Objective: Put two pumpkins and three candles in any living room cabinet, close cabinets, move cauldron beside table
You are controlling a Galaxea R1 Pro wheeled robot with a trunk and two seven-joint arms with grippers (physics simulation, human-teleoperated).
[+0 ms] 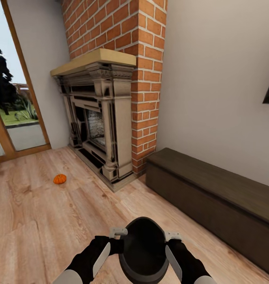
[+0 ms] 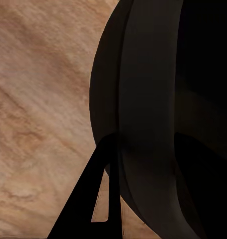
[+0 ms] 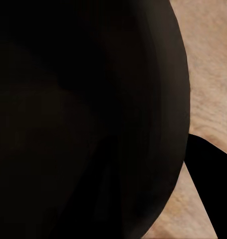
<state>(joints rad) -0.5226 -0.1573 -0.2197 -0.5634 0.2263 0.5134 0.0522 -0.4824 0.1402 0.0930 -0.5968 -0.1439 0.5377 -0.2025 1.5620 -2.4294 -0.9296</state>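
Cauldron (image 1: pixel 143 248) carried between both grippers, low over wood floor (image 1: pixel 40 221).
L gripper (image 1: pixel 118 233) & R gripper (image 1: pixel 173 236) each clamp its rim; pumpkin (image 1: pixel 60 179) on floor near fireplace (image 1: pixel 99 118); cabinet (image 1: pixel 213 197) at right, closed.

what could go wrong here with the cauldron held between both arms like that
The cauldron is held by the left gripper and right gripper at opposite sides of its rim; if either arm drifts apart or the base jolts, it may slip and drop to the floor. It also sits close to the cabinet, so a turn toward it could knock the corner. The pumpkin lies loose near the fireplace and could be bumped.
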